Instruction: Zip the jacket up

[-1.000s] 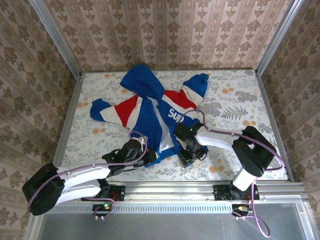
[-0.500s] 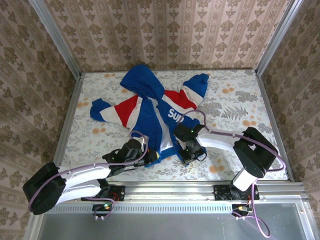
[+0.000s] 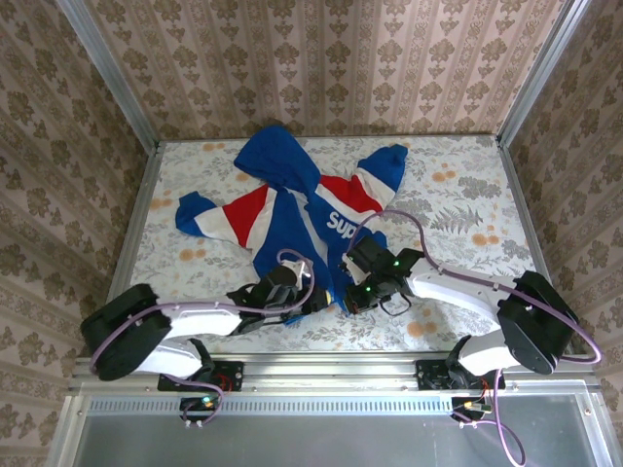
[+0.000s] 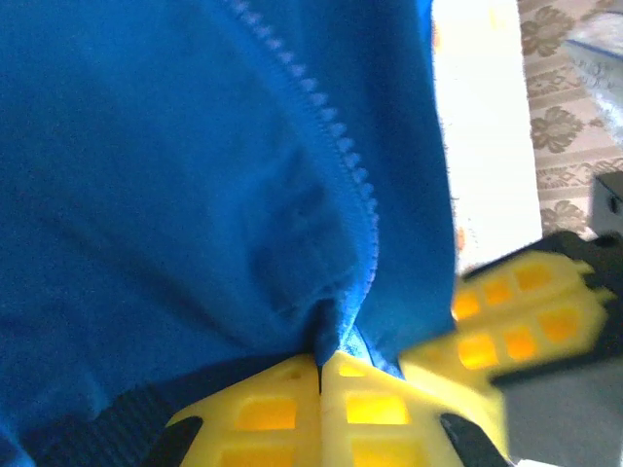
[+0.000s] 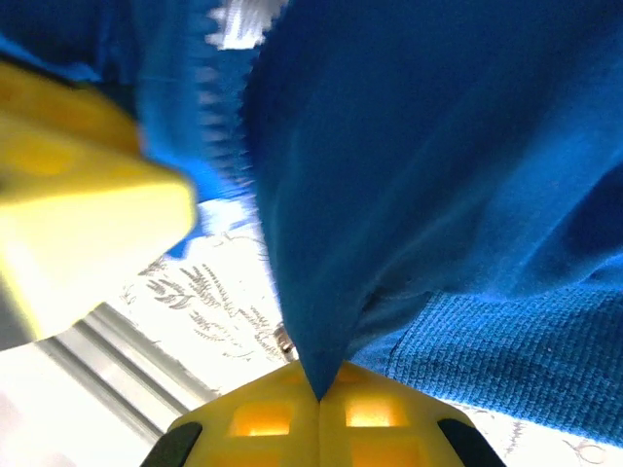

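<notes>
Blue jacket (image 3: 292, 209), unzipped, on table

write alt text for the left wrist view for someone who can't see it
The left gripper, yellow and shut at the bottom of the frame, pinches the blue jacket at its zipper edge, with the zipper teeth running up from the pinch. The right gripper, blurred, sits just to the right, with the floral table beyond.

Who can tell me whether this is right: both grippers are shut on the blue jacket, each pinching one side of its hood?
Not quite. The left gripper and the right gripper are both shut on the jacket, but at its bottom hem beside the zipper, not at the hood. The top external view shows the hood lying at the far end, away from both grippers.
</notes>
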Available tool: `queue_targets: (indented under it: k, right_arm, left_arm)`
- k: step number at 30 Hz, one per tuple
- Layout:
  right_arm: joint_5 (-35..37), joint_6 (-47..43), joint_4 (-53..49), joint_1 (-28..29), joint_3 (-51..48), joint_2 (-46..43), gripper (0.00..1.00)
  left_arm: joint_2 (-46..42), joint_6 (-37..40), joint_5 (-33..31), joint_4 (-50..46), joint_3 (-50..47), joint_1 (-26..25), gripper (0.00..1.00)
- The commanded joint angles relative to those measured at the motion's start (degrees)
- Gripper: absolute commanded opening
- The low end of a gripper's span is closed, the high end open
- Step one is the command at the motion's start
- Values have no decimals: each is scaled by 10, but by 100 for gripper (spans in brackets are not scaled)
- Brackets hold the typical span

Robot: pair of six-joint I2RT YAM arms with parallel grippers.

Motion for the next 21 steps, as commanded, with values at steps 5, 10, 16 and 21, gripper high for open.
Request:
queue_targets:
  k: [5,10,16,21]
  right_arm:
    - [-68,11,50,5,-24,20,12]
    - [-71,12,58,5,-19,55,21]
    - [-9,7,8,5,2,88,34]
    - [6,15,2,5,5,86,32]
  left_arm:
    - [105,-58,-14,115,7,-12,0]
    - [146,-77,-17,177,-4,-15,0]
    - [149,-74,-19,176,-8,-15,0]
    - [142,-68,-15,161,-9,-14,0]
